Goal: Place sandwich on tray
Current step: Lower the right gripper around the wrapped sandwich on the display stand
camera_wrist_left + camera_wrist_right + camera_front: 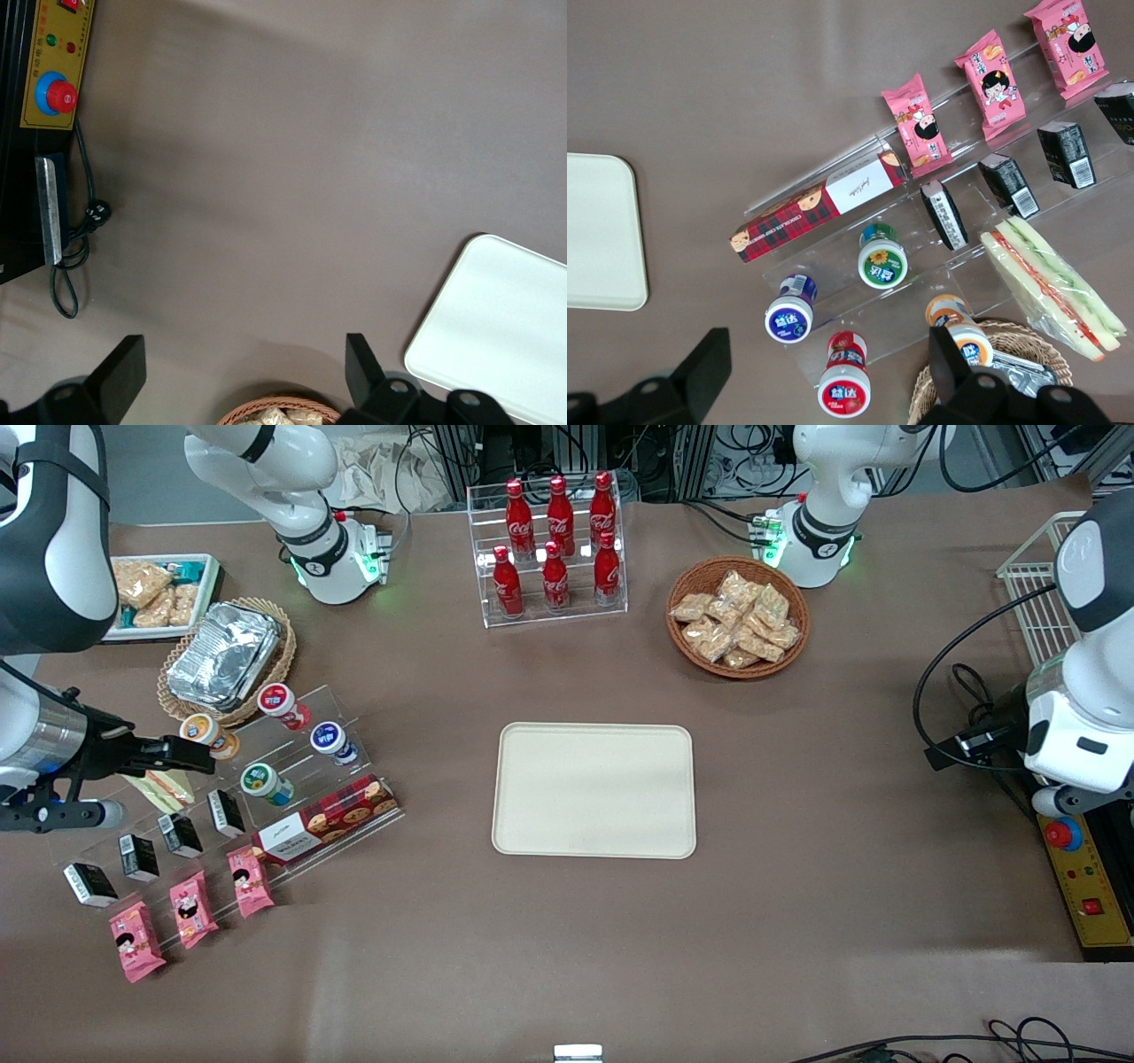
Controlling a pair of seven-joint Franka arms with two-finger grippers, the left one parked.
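Above the clear snack rack [221,797], the gripper [824,376] hangs with its fingers spread wide, holding nothing. The sandwich [1050,283] lies on the rack, well apart from the tray [594,789]. Its slippery wrap could slide out, or nearby cups could get bumped. Red bottles [555,540] read Coca-Cola.
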